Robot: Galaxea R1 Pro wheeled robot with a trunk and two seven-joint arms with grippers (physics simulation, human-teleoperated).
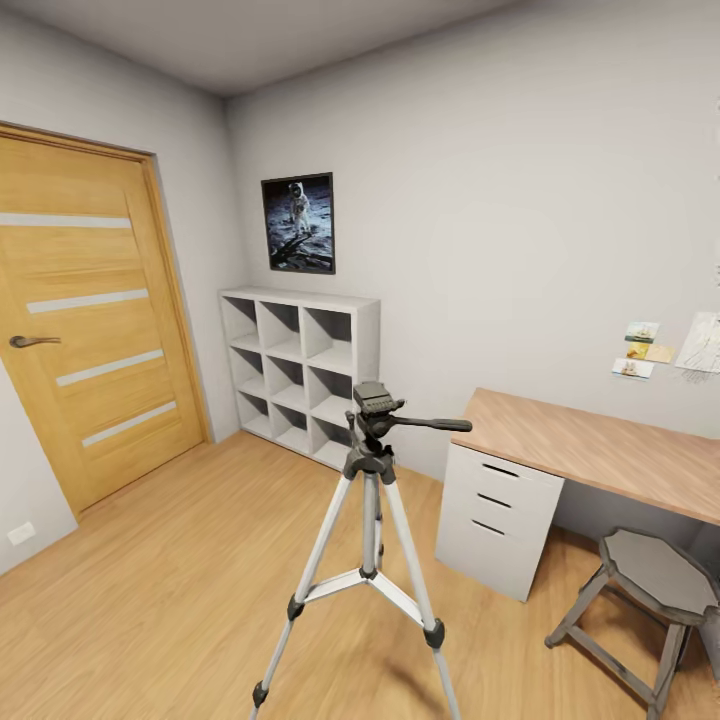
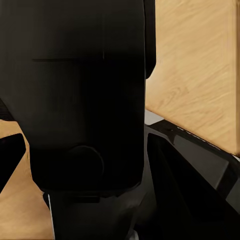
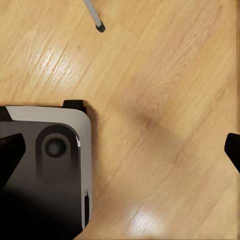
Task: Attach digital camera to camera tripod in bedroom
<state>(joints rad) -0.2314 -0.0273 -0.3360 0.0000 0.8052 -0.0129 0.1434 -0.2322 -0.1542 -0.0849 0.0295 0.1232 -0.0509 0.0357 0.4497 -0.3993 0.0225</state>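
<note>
The camera tripod (image 1: 370,470) stands on the wood floor in the middle of the bedroom. It has silver legs and a black head, and its pan handle (image 1: 440,424) points right. Its dark grey head plate (image 1: 377,398) is bare. The digital camera is in my left gripper. One tripod foot (image 3: 100,26) rests on the floor in the right wrist view. My right gripper (image 3: 121,152) is open over bare floor, beside the robot's base (image 3: 50,165). My left gripper (image 2: 121,172) is closed on the black digital camera.
An oak door (image 1: 90,320) is at the left. A white cube shelf (image 1: 300,370) stands against the far wall under an astronaut poster (image 1: 298,222). At the right are a wood-topped desk (image 1: 600,445) with white drawers (image 1: 495,520) and a grey stool (image 1: 655,585).
</note>
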